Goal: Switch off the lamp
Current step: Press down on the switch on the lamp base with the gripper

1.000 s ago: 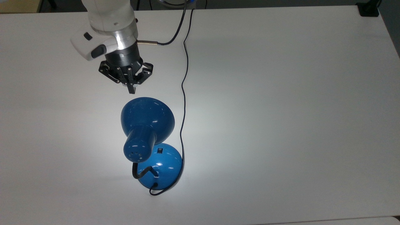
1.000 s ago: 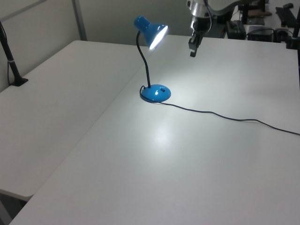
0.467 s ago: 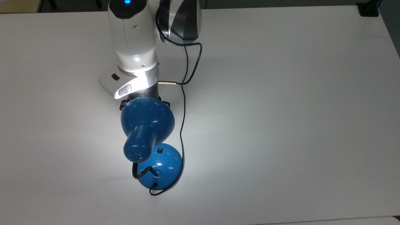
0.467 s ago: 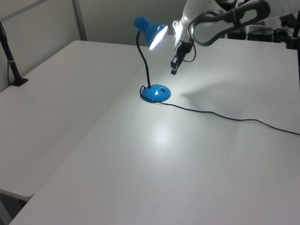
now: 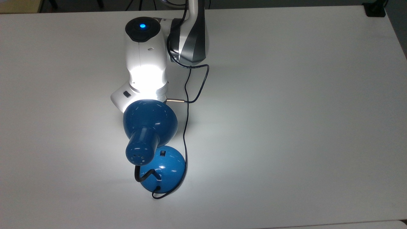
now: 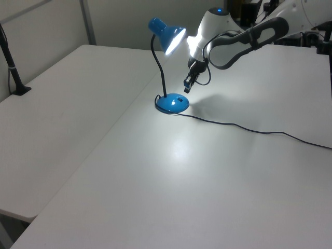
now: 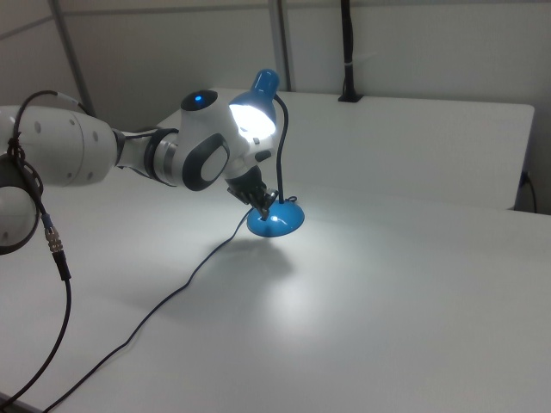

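The blue lamp is lit, its cone shade (image 5: 149, 122) throwing a bright patch on the white table (image 5: 286, 127). Its round base (image 5: 167, 173) carries a small black switch (image 5: 162, 153). In the left view my gripper (image 6: 187, 88) hangs shut below the shade (image 6: 168, 35), just above and to the right of the base (image 6: 173, 104). The right view has the gripper (image 7: 265, 205) right over the base's (image 7: 277, 220) left edge; I cannot tell whether it touches. My white wrist (image 5: 144, 86) glows in the lamp's light.
The lamp's thin black cord (image 6: 249, 128) snakes across the table toward the left view's right. My arm's own cable (image 5: 200, 86) loops beside it. A black clamped post (image 6: 15, 78) stands at the left view's left edge, another (image 7: 347, 52) at the right view's back.
My arm has reached in toward the lamp and come down. The gripper went from beside the shade to under it, close over the base. The lamp stays lit and has not moved.
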